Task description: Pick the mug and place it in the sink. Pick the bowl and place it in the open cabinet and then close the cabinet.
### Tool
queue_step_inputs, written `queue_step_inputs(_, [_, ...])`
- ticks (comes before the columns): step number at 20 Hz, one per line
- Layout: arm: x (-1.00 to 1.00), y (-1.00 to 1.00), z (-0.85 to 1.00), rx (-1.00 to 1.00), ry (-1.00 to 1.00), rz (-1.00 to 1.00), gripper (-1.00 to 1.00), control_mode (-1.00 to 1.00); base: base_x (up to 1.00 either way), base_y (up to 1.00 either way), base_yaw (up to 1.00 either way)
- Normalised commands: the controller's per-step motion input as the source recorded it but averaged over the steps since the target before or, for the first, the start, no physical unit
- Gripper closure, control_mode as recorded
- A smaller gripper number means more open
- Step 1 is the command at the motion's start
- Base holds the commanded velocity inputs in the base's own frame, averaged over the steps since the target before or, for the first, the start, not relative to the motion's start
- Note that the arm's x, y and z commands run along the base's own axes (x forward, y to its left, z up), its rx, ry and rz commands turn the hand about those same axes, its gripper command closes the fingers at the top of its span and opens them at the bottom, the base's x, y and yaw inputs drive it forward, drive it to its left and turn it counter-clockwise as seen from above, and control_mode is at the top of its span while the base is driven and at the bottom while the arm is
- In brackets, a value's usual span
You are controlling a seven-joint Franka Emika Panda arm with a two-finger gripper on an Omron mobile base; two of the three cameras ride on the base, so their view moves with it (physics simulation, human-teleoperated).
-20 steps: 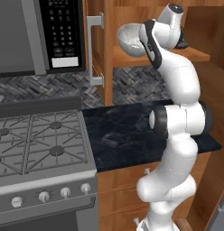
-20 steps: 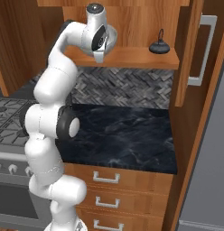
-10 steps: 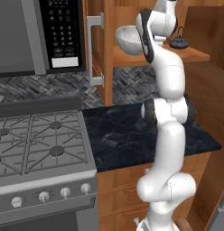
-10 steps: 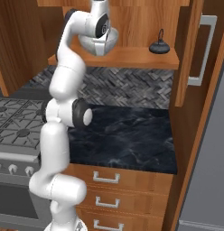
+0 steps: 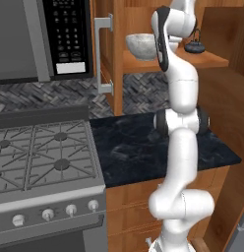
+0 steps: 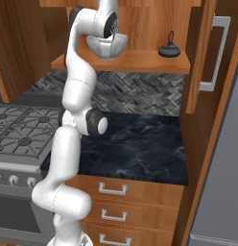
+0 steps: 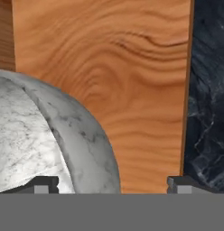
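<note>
The grey-white speckled bowl rests on the inner shelf of the open brown wall cabinet. My hand hangs straight above it. In the hand view my gripper is open. Its fingertips stand wide apart on either side of the bowl's rim, and the right tip is clear of the bowl's wall. Below lies the wooden shelf. The mug and the sink are out of view.
A small dark teapot stands on the same shelf, to the right of the bowl. The cabinet doors stand open on both sides. Below are the dark stone counter, the gas stove and the drawers.
The arm carried the bowl into the cabinet and set it on the shelf. The jaws then opened and let go of its rim.
</note>
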Motion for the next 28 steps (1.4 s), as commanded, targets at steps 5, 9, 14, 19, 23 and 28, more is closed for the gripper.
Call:
queue_step_inputs(5, [-0.27,0.07,0.0,0.0,-0.15,0.0,-1.0,-1.0,0.0,0.0,0.0])
queue_step_inputs(9, [-0.82,-0.01,0.06,0.0,-0.17,0.0,-1.0,-1.0,0.0,0.0,0.0])
queue_step_inputs(14, [-0.97,0.0,0.03,0.0,-0.14,0.0,-1.0,-1.0,0.0,0.0,0.0])
queue_step_inputs(19, [-1.0,0.0,0.0,0.0,-0.03,0.0,-1.0,-1.0,0.0,0.0,0.0])
queue_step_inputs(23, [-1.0,0.0,-0.06,0.0,0.0,0.0,-1.0,-1.0,0.0,0.0,0.0])
queue_step_inputs(28, [-1.0,0.0,0.0,0.0,0.01,0.0,-1.0,-1.0,0.0,0.0,0.0])
